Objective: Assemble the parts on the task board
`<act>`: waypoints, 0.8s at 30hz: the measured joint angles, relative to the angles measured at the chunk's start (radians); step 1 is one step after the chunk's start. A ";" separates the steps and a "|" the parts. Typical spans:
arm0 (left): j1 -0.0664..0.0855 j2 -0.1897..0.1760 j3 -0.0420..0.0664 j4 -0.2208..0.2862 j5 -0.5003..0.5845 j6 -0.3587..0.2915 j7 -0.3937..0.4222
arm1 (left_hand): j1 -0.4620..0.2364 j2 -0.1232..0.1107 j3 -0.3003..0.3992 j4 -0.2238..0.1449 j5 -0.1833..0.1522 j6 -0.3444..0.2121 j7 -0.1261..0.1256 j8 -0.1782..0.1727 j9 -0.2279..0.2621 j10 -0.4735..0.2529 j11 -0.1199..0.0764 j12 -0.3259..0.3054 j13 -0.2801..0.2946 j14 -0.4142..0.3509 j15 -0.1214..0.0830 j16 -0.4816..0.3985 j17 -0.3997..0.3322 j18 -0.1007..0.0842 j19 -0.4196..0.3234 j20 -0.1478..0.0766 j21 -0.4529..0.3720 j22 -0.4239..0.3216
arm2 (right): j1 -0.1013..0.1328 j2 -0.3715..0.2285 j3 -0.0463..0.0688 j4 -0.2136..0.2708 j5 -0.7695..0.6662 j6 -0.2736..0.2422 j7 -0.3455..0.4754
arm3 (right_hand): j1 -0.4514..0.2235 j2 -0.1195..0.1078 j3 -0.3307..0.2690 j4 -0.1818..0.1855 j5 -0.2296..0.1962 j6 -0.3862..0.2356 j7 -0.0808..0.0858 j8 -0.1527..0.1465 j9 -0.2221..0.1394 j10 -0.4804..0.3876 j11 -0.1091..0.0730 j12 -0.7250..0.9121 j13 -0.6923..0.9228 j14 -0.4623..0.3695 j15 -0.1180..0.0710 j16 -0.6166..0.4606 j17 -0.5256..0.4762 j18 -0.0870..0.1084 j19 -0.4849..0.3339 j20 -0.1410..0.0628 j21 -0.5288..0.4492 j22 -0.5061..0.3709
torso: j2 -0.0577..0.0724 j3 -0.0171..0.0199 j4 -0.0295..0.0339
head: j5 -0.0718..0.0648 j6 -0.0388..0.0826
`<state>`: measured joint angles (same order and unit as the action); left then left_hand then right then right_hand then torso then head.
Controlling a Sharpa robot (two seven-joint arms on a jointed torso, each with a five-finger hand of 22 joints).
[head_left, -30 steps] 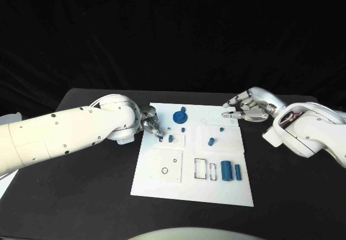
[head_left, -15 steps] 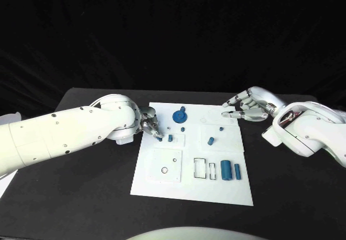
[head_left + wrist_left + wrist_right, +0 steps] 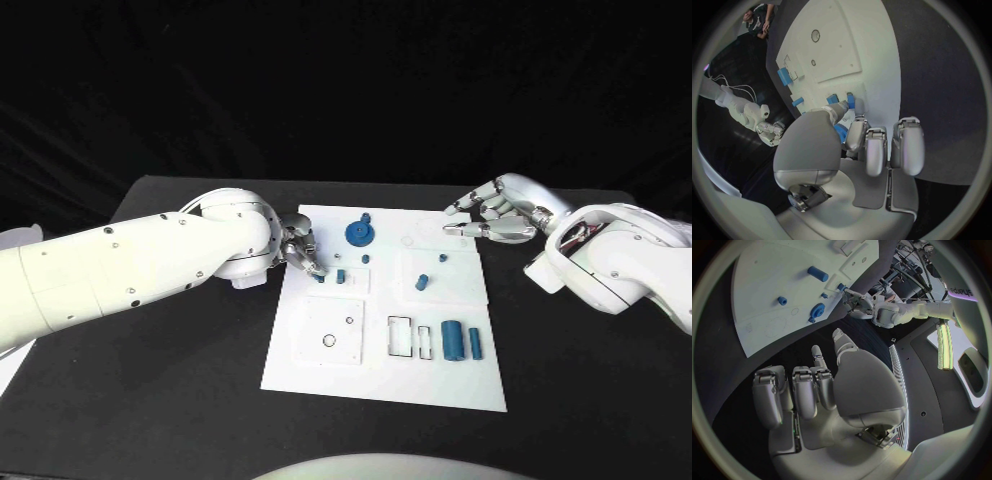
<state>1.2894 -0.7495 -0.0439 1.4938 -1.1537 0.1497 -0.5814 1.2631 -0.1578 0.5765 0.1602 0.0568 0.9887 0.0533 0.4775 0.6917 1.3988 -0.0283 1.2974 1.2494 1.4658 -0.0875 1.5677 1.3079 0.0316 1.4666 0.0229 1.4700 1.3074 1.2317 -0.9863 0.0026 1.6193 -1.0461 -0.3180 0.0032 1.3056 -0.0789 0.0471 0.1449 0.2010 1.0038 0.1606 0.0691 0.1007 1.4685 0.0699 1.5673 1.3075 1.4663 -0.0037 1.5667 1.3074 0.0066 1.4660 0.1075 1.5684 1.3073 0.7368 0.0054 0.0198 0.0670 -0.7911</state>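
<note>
Nothing is moving since a second ago. My left robot hand [image 3: 302, 250] is pinching a small blue part [image 3: 319, 277] above the task board [image 3: 361, 385]. My right robot hand [image 3: 493, 214] is hovering with fingers apart, holding nothing.

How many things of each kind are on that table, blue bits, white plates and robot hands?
Blue parts: 9, as far as the head view shows
White task board: 1
Robot hands: 2, the left hand and the right hand
Total: 12

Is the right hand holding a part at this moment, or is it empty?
Empty. The right hand hovers off the task board's far right corner, fingers loosely curled with nothing between them.
</note>
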 measured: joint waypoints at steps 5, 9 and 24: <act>0.000 -0.001 0.000 0.002 0.000 0.006 0.001 | 0.000 0.000 0.002 0.001 0.000 0.000 0.000 0.000 0.000 0.000 0.000 0.000 0.000 0.000 0.000 0.000 0.000 0.000 0.000 0.000 0.000 0.000 | 0.000 0.000 0.000 0.000 0.000 0.001 0.000 | 0.000 0.000 0.000 0.000 0.000 0.000 0.000 0.000 0.000 0.000 0.000 0.000 0.000 0.000 0.000 0.000 0.000 0.000 0.000 0.000 0.000 0.001 | 0.000 0.0000 -0.0003 | 0.000 -0.002; 0.000 -0.001 0.000 0.003 0.000 0.010 0.001 | 0.000 0.000 0.003 0.003 0.000 0.000 0.000 0.000 0.000 0.003 -0.003 0.004 0.003 0.000 0.000 0.000 0.000 0.000 0.000 0.000 0.000 0.000 | 0.000 0.000 0.000 0.000 0.000 0.001 0.000 | 0.000 0.000 0.000 0.000 0.000 0.000 0.000 0.000 0.000 0.000 0.000 0.000 0.000 0.000 0.000 0.000 0.000 0.000 0.000 0.000 0.000 0.001 | 0.000 -0.0002 -0.0003 | 0.001 -0.003; 0.000 0.000 0.000 0.002 -0.001 0.015 0.000 | 0.004 -0.004 0.009 0.008 -0.001 0.000 0.000 0.000 0.000 0.004 -0.004 0.004 0.006 0.000 0.000 0.000 0.000 0.000 0.000 0.000 0.000 0.000 | 0.000 -0.001 0.000 0.001 0.000 0.002 0.000 | 0.000 0.000 0.000 0.000 0.000 0.000 0.000 0.000 0.000 0.000 0.000 0.000 0.000 0.000 0.000 0.000 0.001 0.000 0.000 0.000 0.000 0.001 | 0.000 0.0006 -0.0007 | 0.001 -0.002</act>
<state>1.2897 -0.7495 -0.0439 1.4955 -1.1548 0.1647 -0.5811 1.2672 -0.1622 0.5853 0.1684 0.0559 0.9888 0.0534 0.4772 0.6913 1.4026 -0.0320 1.3012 1.2549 1.4658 -0.0874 1.5677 1.3077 0.0315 1.4666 0.0229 1.4700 1.3073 1.2317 -0.9874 0.0026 1.6206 -1.0461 -0.3156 0.0034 1.3056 -0.0789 0.0471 0.1448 0.2010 1.0038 0.1606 0.0691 0.1005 1.4685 0.0699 1.5673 1.3075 1.4664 -0.0037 1.5667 1.3081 0.0066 1.4661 0.1075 1.5684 1.3079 0.7367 0.0059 0.0191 0.0683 -0.7932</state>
